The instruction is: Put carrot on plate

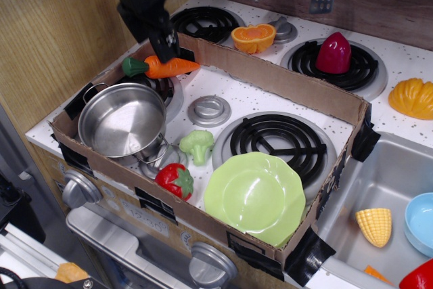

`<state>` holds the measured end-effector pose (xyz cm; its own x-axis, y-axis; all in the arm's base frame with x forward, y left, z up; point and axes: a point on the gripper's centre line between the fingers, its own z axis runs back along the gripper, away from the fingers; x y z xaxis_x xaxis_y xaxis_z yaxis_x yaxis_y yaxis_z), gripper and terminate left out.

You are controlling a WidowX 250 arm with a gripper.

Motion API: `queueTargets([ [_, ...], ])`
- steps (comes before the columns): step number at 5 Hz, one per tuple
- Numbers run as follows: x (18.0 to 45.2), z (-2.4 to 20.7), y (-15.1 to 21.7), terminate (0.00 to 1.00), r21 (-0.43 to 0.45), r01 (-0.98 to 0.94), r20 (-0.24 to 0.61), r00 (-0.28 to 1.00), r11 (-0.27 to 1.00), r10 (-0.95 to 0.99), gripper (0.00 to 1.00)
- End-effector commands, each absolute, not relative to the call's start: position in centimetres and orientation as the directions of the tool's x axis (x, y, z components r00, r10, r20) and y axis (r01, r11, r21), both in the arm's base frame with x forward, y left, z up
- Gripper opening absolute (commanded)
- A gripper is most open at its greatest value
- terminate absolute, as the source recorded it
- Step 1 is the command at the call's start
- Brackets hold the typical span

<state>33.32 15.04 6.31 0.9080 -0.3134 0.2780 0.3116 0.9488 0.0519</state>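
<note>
The orange toy carrot (pixel 169 68) with a green stem end lies at the back left of the cardboard box, behind the steel pot. My black gripper (pixel 164 51) hangs just above the carrot's middle, fingers pointing down; it is open. It holds nothing that I can see. The lime-green scalloped plate (pixel 256 197) lies at the box's front right, partly over a burner, and is empty.
A shiny steel pot (pixel 123 121) stands in front of the carrot. A green broccoli (pixel 197 145) and a red strawberry (pixel 175 180) lie between pot and plate. The cardboard box wall (pixel 284 79) rings the stove. A half orange (pixel 253 37) lies behind it.
</note>
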Motion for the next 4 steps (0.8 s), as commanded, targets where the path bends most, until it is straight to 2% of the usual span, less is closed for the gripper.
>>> queueTargets([
  [1,34.3,5.8,15.9,0.0,0.065,0.315,0.319,0.892,0.947,-0.319,1.0],
  [3,35.5,4.4,16.3,0.0,0.04,0.327,0.337,0.885,0.944,-0.321,1.0],
  [4,35.5,4.3,16.5,0.0,0.071,0.32,0.332,0.885,0.945,-0.325,0.0],
])
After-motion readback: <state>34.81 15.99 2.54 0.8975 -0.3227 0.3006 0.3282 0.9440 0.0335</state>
